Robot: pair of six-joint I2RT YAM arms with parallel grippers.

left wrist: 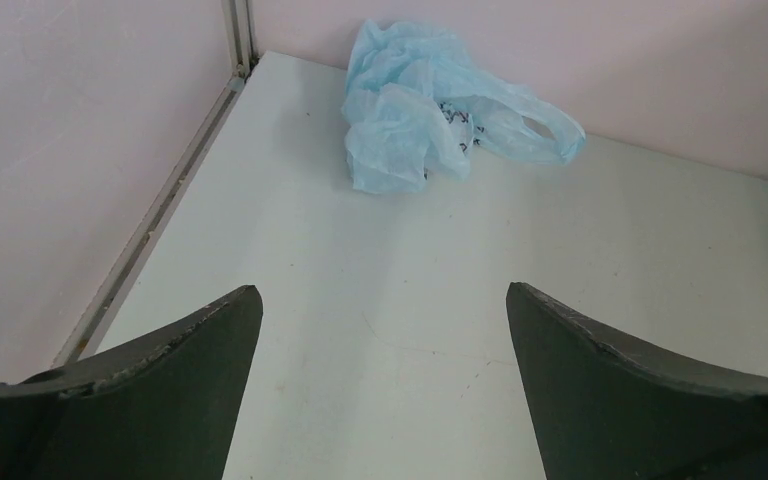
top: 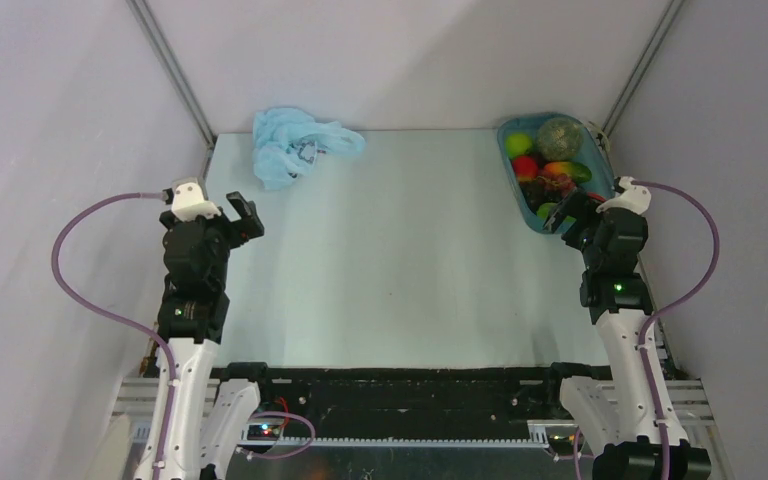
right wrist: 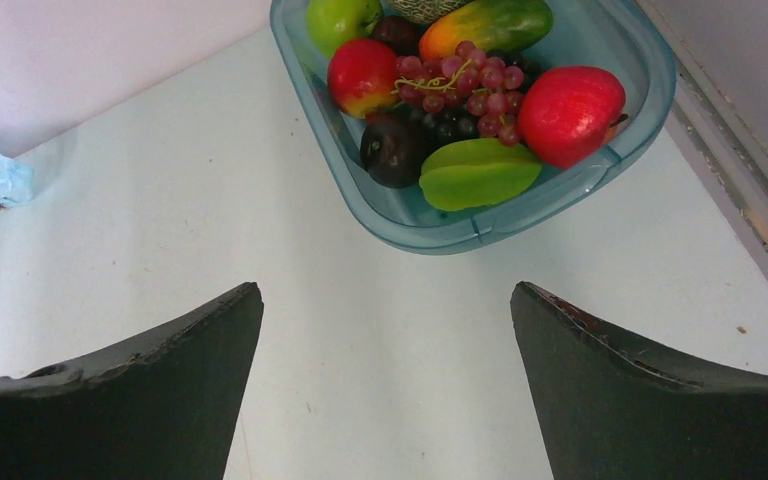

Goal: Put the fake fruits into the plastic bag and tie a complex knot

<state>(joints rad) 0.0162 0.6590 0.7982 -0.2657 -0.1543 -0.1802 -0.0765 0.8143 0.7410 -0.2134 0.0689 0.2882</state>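
My left fingers (left wrist: 150, 400) and right fingers (right wrist: 650, 400) are both spread wide with nothing between them. The bag (left wrist: 430, 115) lies crumpled at the far left corner of the tabletop (top: 390, 270), and the fruits (right wrist: 460, 85) sit heaped in the tray (right wrist: 430, 235) at the far right corner. I reckon the bag comes first: my left fingers should pinch a handle strip or the rim, not the bunched middle, so the mouth opens before my right fingers take a fruit off the heap.
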